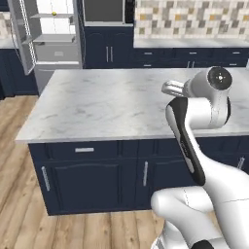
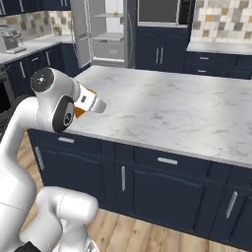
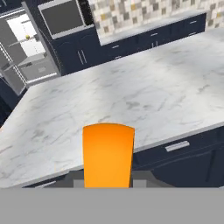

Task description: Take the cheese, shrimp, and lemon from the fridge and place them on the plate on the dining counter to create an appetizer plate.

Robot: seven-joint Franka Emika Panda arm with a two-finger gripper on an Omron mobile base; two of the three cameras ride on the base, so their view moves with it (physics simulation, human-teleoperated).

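Note:
An orange wedge-shaped block, the cheese (image 3: 108,155), sits between my gripper's (image 3: 108,180) jaws, which are shut on it, above the near edge of the dining counter (image 3: 131,96). From the right base view the cheese (image 2: 78,112) peeks out orange by my hand at the counter's (image 2: 162,108) left front corner. The fridge (image 1: 52,39) stands open beyond the counter (image 1: 112,102), with the yellow lemon (image 1: 54,13) on an upper shelf. That lemon (image 3: 27,37) also appears far off in the hand view. The plate and the shrimp are out of view.
Navy cabinets with drawers and handles (image 1: 84,150) front the island. A built-in oven (image 1: 103,10) and a back worktop under a checkered tile wall (image 1: 194,19) stand behind it. A coffee machine (image 2: 11,39) sits on the left worktop. Wooden floor (image 1: 14,146) lies to the left.

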